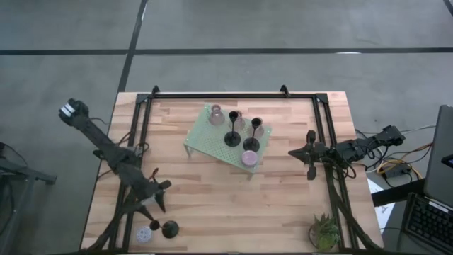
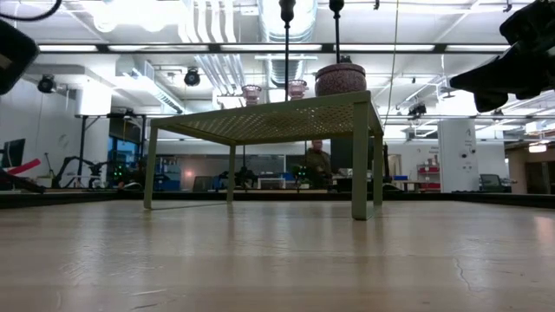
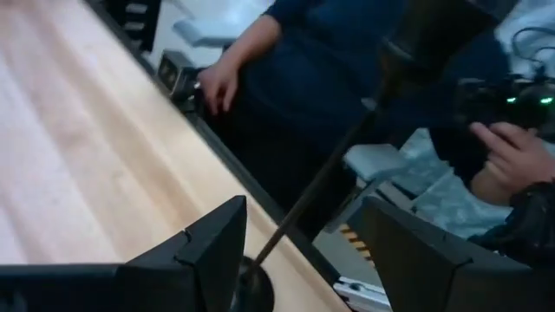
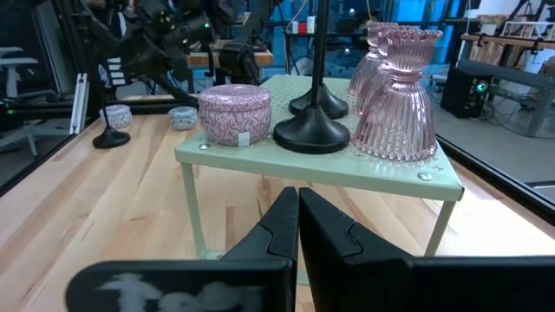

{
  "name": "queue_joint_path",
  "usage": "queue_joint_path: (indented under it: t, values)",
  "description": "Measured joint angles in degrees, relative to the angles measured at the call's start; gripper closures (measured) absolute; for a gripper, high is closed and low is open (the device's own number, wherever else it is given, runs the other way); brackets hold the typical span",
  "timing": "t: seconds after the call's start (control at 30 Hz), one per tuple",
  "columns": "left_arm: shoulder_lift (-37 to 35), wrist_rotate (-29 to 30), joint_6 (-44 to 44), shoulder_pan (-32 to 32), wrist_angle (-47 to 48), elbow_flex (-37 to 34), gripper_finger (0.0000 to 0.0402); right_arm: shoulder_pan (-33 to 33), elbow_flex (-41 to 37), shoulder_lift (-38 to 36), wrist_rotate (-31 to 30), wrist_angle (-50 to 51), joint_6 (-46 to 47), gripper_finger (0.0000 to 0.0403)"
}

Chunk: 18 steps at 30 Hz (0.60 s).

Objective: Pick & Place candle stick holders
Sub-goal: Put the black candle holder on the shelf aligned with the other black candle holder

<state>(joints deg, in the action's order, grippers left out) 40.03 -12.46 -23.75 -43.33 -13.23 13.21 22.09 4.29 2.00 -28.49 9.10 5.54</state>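
My left gripper is open near the table's near left corner. In the left wrist view a black slim-stemmed holder stands just ahead, between the finger lines; it rests on its round base. A squat lavender holder sits beside it. The pale green stand carries three pink glass holders, two black ones and a squat pink-lavender one. My right gripper is shut and empty, to the right of the stand.
A spiky green plant stands at the near right corner. A black frame rail runs along the far edge. A person sits close to the near edge, one hand at the table rim. Bare wood lies mid-table.
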Motion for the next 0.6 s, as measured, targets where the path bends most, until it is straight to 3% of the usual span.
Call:
queue_joint_path:
  t: [0.43, 0.6]
  values:
    - [1.18, 5.36, 4.71, -1.56, -25.61, -9.58, 0.0170, 0.00, 0.00, -0.02, 0.00, -0.01, 0.00, 0.0394]
    - [3.55, 5.56, 5.62, -1.68, -28.01, -10.03, 0.0170, 0.00, 0.00, -0.02, 0.00, -0.02, 0.00, 0.0394]
